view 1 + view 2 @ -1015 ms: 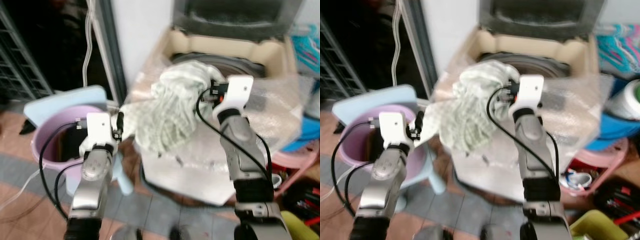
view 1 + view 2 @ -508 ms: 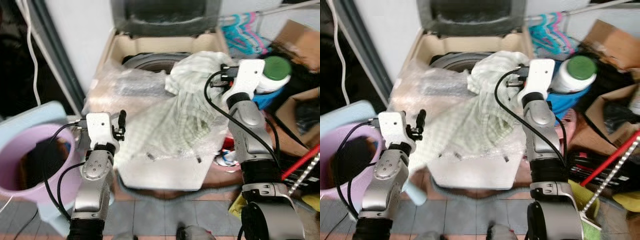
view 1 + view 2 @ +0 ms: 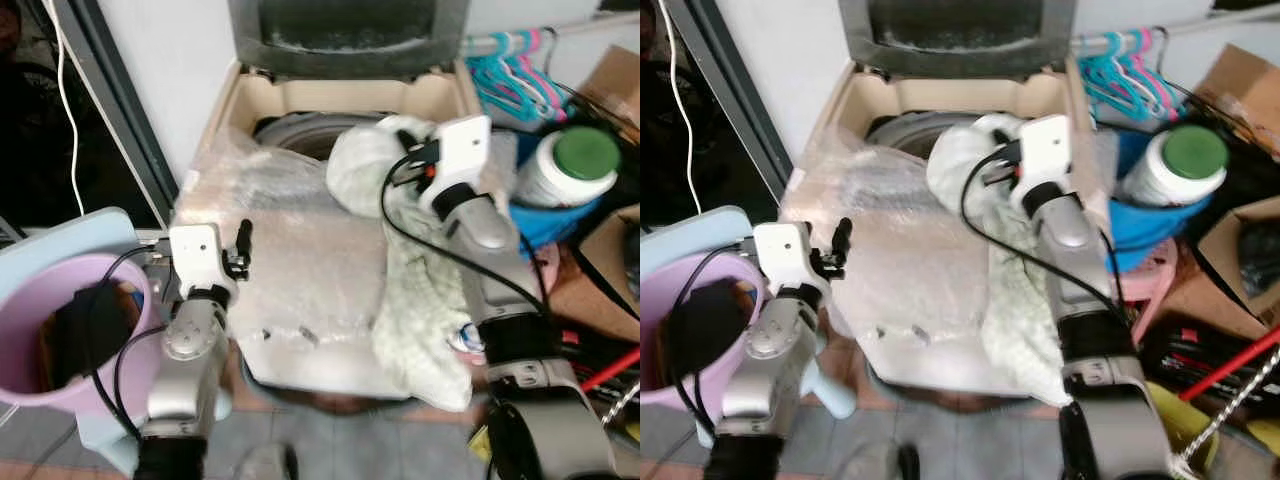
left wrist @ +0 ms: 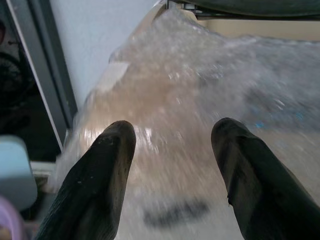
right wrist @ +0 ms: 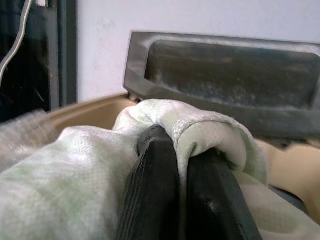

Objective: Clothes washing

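Note:
A top-loading washing machine (image 3: 290, 95) stands in front of me with its lid (image 3: 345, 35) raised and the drum opening (image 3: 300, 135) showing. Clear plastic wrap (image 3: 300, 260) covers its front half. My right gripper (image 3: 405, 140) is shut on a pale green checked cloth (image 3: 420, 300). The cloth is bunched at the drum's right rim and trails down the machine's front right side. The right wrist view shows the cloth (image 5: 75, 190) folded over the closed fingers (image 5: 152, 185). My left gripper (image 3: 243, 240) is open at the machine's front left corner, just over the plastic wrap (image 4: 200, 90).
A purple bucket (image 3: 30, 370) holding dark clothes (image 3: 85, 330) sits on a pale blue stool at my left. To the right are a white jar with a green lid (image 3: 570, 165), a blue basin (image 3: 560, 225), hangers (image 3: 510, 70) and a cardboard box (image 3: 615, 80). A dark doorway (image 3: 40, 120) lies left.
The camera has swung towards the machine. My right gripper has carried the cloth to the drum's rim, and the cloth now hangs down the right front instead of lying spread across the top.

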`<state>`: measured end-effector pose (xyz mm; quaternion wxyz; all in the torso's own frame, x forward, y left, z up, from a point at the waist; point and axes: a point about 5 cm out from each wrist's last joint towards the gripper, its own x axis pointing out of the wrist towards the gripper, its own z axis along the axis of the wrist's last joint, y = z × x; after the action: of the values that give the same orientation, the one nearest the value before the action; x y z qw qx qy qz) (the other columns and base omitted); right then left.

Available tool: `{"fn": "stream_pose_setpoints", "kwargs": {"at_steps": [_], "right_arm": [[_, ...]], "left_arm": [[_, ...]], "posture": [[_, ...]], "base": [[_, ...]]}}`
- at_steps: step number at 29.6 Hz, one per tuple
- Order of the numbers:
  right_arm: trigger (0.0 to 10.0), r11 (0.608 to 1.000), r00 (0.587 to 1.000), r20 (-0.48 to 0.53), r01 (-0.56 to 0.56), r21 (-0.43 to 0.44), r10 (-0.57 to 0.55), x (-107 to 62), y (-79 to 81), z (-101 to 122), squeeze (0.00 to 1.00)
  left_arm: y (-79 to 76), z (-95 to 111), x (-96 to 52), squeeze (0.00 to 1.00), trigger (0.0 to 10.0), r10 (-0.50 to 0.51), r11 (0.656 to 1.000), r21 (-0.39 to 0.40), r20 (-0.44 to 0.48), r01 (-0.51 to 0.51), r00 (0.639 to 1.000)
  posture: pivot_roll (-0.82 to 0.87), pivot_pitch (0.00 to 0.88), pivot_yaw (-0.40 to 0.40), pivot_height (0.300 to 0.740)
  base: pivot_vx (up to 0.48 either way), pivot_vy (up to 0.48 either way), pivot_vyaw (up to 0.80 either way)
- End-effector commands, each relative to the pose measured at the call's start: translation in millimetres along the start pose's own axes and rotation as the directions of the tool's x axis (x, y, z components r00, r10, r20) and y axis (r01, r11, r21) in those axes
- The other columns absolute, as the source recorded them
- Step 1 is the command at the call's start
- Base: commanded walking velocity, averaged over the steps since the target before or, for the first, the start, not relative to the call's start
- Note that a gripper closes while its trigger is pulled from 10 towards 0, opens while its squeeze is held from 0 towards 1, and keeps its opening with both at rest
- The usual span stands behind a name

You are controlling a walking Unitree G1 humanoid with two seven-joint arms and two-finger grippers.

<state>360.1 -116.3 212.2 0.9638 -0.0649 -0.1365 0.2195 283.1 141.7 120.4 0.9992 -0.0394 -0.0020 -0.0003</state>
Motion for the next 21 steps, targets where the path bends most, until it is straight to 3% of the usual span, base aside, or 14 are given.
{"fn": "stream_pose_setpoints", "kwargs": {"at_steps": [1, 8, 10, 16, 19, 21], "right_arm": [[10.0, 1.0, 0.998, 0.067, -0.014, -0.023, 0.015, 2.2, -7.2, 18, 0.0], [10.0, 0.988, 0.984, 0.112, -0.132, -0.085, 0.141, 19.8, -12.2, 44, 0.0], [10.0, 0.977, 0.974, 0.114, -0.183, -0.113, 0.195, 25.3, -11.5, 52, 0.0], [10.0, 0.901, 0.904, 0.084, -0.402, -0.16, 0.419, 51.5, -0.4, 80, 0.0], [10.0, 0.894, 0.898, 0.074, -0.42, -0.154, 0.434, 58.5, -1.5, 84, 0.0], [10.0, 0.918, 0.933, 0.031, -0.347, -0.19, 0.359, 72.3, -16.2, 96, 0.0]], "left_arm": [[-6.1, 1, 0.4, 0.0, 10.0, -0.023, 1.0, -0.005, 0.005, 0.023, 1.0], [-7.6, 1, -0.3, 0.0, 10.0, -0.032, 0.999, -0.005, 0.009, 0.032, 0.999], [-7.8, 0, 0.7, 0.0, 10.0, -0.026, 1.0, -0.005, 0.005, 0.026, 1.0], [-10.6, 0, 3.2, 0.0, 10.0, -0.024, 1.0, -0.006, 0.005, 0.024, 1.0], [-11.7, 0, 3.4, 0.0, 10.0, -0.022, 1.0, -0.005, 0.005, 0.022, 1.0], [-11.3, 0, 2.0, 0.0, 10.0, -0.012, 1.0, -0.005, 0.01, 0.012, 1.0]], "posture": [[0.0, 0.029, 0.049, 0.74], [-0.01, 0.024, 0.048, 0.74], [-0.01, 0.023, 0.047, 0.74], [-0.01, 0.014, 0.037, 0.74], [-0.01, 0.013, 0.036, 0.74], [0.0, 0.009, 0.027, 0.74]], "base": [[0.352, 0.326, 0.0], [0.427, 0.075, 0.0], [0.0, 0.0, 0.0], [0.0, 0.0, 0.0], [0.0, 0.0, 0.0], [0.0, 0.0, 0.0]]}}
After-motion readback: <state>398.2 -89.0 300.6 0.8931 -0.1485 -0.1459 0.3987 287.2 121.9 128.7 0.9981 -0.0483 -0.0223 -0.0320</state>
